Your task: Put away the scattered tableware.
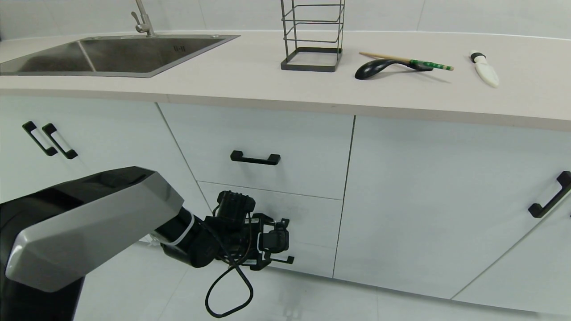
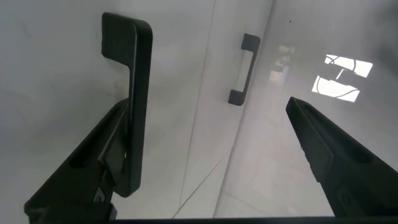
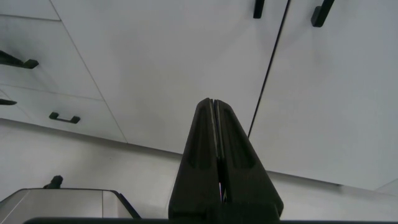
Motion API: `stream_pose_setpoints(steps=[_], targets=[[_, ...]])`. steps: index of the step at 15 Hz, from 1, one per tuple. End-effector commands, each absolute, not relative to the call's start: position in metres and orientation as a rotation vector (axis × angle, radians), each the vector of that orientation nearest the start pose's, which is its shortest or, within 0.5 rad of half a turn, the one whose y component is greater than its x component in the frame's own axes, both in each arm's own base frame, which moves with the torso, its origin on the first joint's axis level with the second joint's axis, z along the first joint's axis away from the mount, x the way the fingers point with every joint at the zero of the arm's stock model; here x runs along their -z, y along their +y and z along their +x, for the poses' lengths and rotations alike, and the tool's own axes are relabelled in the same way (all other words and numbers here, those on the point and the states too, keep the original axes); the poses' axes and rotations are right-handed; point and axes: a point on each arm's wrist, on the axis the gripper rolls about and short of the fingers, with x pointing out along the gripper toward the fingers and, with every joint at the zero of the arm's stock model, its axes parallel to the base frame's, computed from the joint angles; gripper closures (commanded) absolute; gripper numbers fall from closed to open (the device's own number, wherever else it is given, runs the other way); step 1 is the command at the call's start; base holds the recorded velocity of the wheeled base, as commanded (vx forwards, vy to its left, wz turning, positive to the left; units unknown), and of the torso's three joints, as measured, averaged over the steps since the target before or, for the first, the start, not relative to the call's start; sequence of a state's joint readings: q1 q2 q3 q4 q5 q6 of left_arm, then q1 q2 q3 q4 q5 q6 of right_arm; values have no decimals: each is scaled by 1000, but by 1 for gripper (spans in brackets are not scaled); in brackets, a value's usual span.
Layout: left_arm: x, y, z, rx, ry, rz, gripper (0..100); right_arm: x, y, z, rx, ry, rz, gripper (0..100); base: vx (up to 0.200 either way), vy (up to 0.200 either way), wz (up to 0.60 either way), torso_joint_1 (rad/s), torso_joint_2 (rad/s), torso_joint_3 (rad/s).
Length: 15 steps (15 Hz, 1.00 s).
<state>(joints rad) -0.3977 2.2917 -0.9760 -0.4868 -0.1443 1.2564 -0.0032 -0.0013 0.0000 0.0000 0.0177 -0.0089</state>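
Lying on the worktop (image 1: 250,80) at 1 o'clock: black spoon (image 1: 379,67), chopsticks (image 1: 406,61) touching its handle. Hanging at 6 o'clock: left tool (image 1: 279,240), spread beside a drawer handle (image 2: 134,106). Pressed together: right tool (image 3: 213,112).

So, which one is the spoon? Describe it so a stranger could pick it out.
On the counter, right of the sink, stands a wire rack. Just right of its base lies the spoon, with chopsticks lying along its handle. It is the only black, curved piece; the utensil farther right is white.
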Motion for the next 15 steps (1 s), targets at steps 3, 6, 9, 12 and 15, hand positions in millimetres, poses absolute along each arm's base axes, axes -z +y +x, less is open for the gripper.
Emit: stream_pose_setpoints(steps=[3,6,9,12,15], targets=[[-9,-147,338,992,423,1251,0,-75,0,-23,-15,0,-9,100,0,0,0,0,0,0],[-14,-144,333,991,422,1250,0,-75,0,-23,-15,0,-9,100,0,0,0,0,0,0],[-26,-139,319,988,418,1250,0,-75,0,-23,-15,0,-9,100,0,0,0,0,0,0],[-58,-134,297,963,347,1260,0,-75,0,-23,-15,0,-9,100,0,0,0,0,0,0],[-99,-138,257,957,223,1261,0,-75,0,-23,-15,0,-9,100,0,0,0,0,0,0]])
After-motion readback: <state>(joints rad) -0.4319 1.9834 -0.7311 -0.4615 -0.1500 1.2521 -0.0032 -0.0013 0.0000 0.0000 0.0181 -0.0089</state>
